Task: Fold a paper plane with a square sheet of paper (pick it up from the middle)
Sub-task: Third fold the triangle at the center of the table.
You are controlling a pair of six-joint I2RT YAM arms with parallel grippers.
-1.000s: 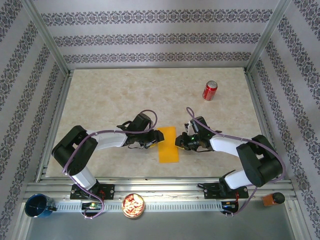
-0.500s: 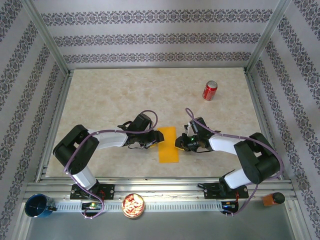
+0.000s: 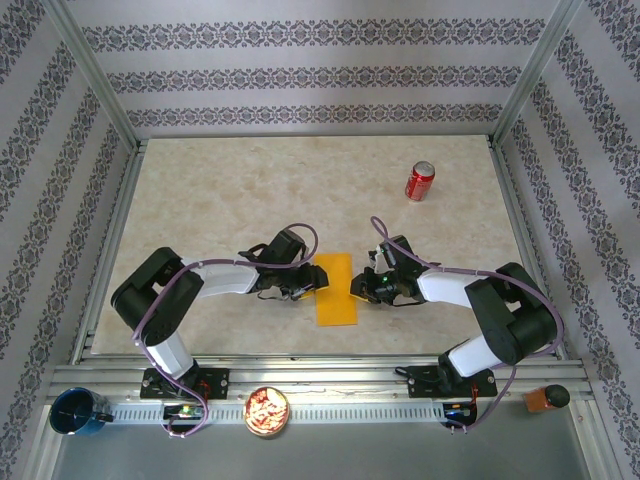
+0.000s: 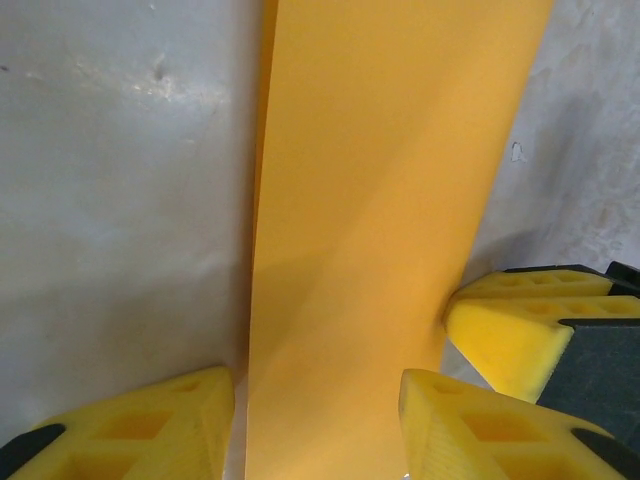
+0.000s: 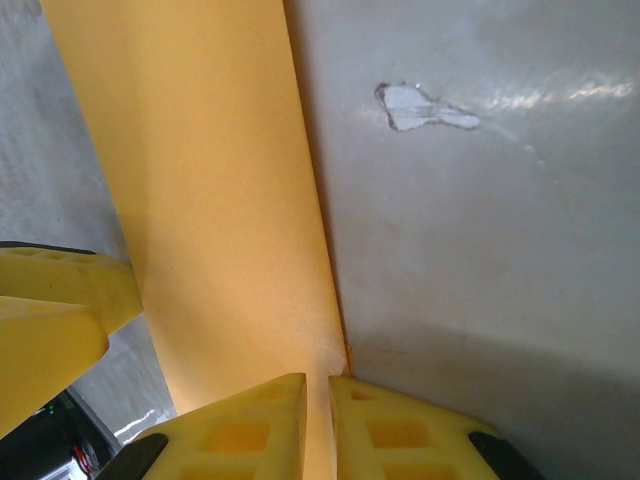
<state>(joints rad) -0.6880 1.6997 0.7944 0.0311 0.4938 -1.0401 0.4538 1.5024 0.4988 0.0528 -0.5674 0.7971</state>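
left end effector (image 3: pixel 318 277) spread astride paper (image 3: pixel 337 298) | right end effector (image 3: pixel 356 287) pinching its edge | arms low

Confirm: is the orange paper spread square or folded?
Folded: the paper is a narrow rectangle from above, and the left wrist view shows a second layer along one long edge.

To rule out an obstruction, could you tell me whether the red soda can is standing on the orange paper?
No, the soda can stands on the bare table, well apart from the orange paper.
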